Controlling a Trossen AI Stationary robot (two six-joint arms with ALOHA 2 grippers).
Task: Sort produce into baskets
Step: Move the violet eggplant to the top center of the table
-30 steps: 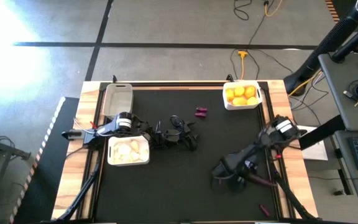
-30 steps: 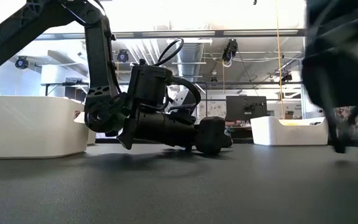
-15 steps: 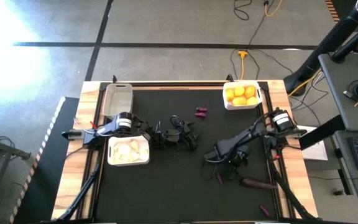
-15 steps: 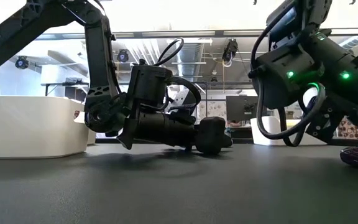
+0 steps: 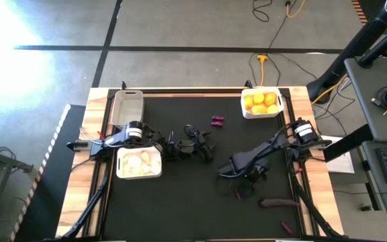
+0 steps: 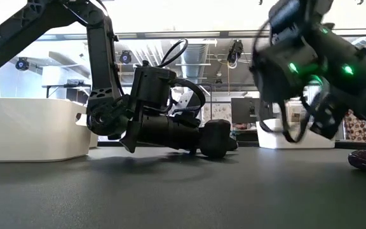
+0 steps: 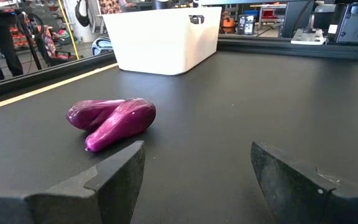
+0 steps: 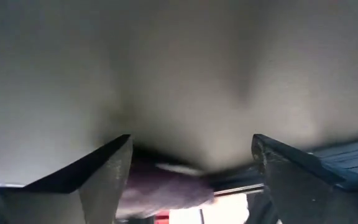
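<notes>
My left gripper (image 5: 205, 149) lies low on the black mat, open and empty. Two dark purple eggplant pieces (image 7: 112, 117) lie side by side on the mat ahead of it, also in the high view (image 5: 217, 121). My right gripper (image 5: 230, 169) hovers over the mat's middle right, its fingers apart (image 8: 191, 165). A blurred purple piece (image 8: 166, 186) shows between those fingers, and I cannot tell that they touch it. A long eggplant (image 5: 279, 201) and a small purple piece (image 5: 238, 195) lie on the mat near it.
A white basket of yellow and orange citrus (image 5: 262, 104) stands at the far right. A white basket of whitish bulbs (image 5: 138, 163) stands at the left, and a greyish translucent basket (image 5: 127, 107) at the far left. Another purple piece (image 5: 285, 227) lies at the near right edge.
My right gripper has gone from the near right toward the table's left and far side and has risen off the mat. The long eggplant it stood over now lies uncovered on the mat. My left arm has kept still.
</notes>
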